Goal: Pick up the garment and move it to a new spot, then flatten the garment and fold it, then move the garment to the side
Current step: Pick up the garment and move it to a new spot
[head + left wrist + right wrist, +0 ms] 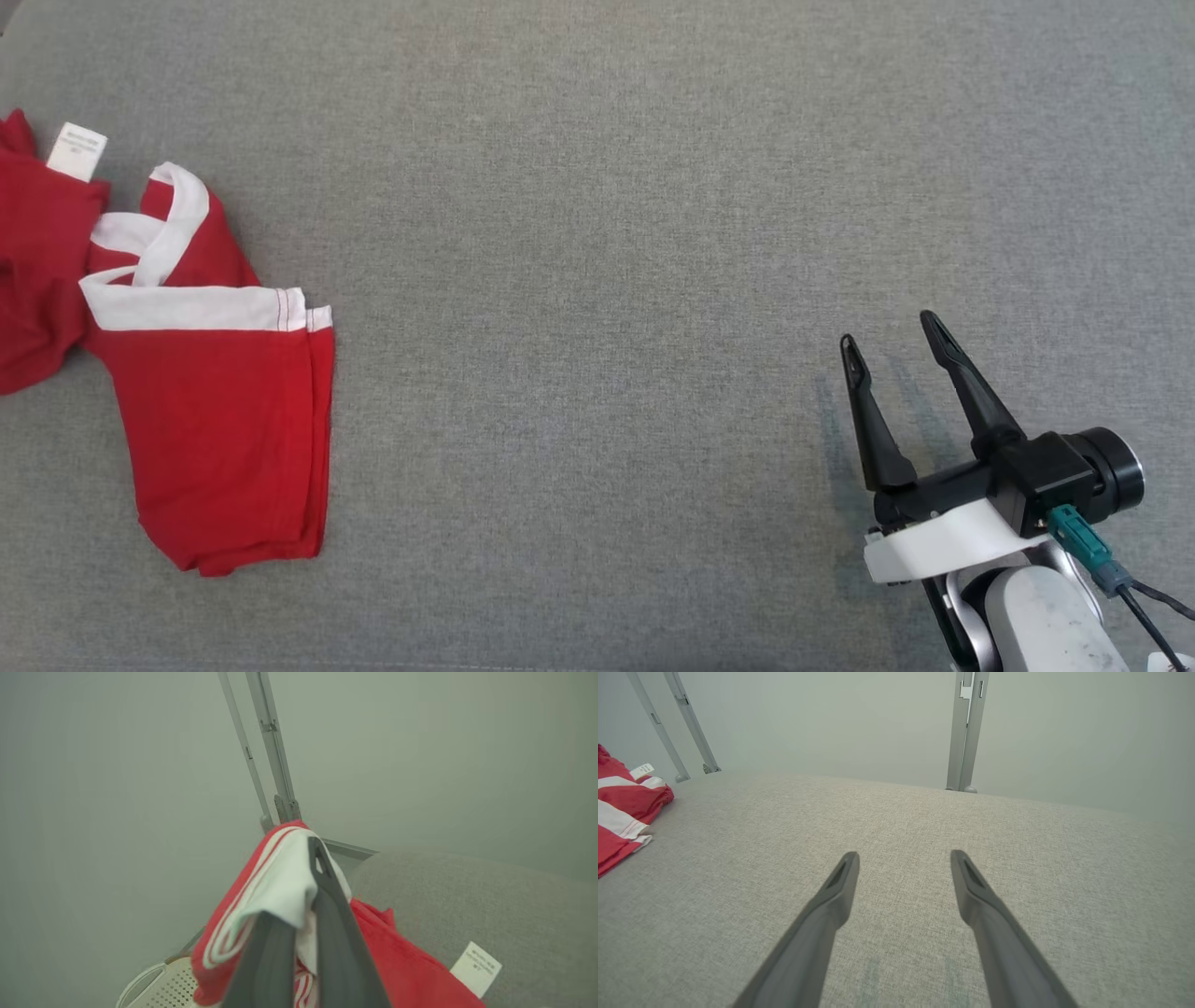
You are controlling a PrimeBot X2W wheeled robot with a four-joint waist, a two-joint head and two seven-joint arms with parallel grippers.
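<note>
The garment [219,420] is red with white bands and a white label, lying crumpled at the left of the grey cushioned surface [597,280]. In the left wrist view my left gripper [303,896] is shut on a bunched red-and-white striped edge of the garment [275,882], lifted above the surface, with more red cloth trailing down. My right gripper [894,347] stands open over bare surface at the lower right, far from the cloth. In the right wrist view its fingers [840,886] are spread, and the garment [621,807] lies at the far left.
Grey metal poles [966,728] stand behind the surface against a pale wall. A white perforated basket rim [159,984] shows low in the left wrist view. The grey surface stretches wide between the garment and my right gripper.
</note>
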